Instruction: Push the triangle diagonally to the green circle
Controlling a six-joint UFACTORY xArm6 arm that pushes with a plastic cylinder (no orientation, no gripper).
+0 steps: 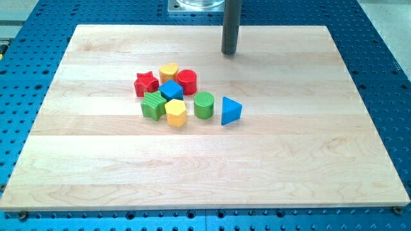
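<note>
A blue triangle [230, 110] lies on the wooden board just to the right of a green circle [204, 105], a small gap between them. My tip [229, 53] is near the view's top edge of the board, well above the triangle and apart from every block.
A cluster sits left of the green circle: red star [146, 83], yellow heart-like block [169, 71], red circle [187, 81], blue cube [171, 90], green star-like block [153, 105], yellow hexagon [175, 112]. The wooden board [289, 160] lies on a blue perforated table [385, 64].
</note>
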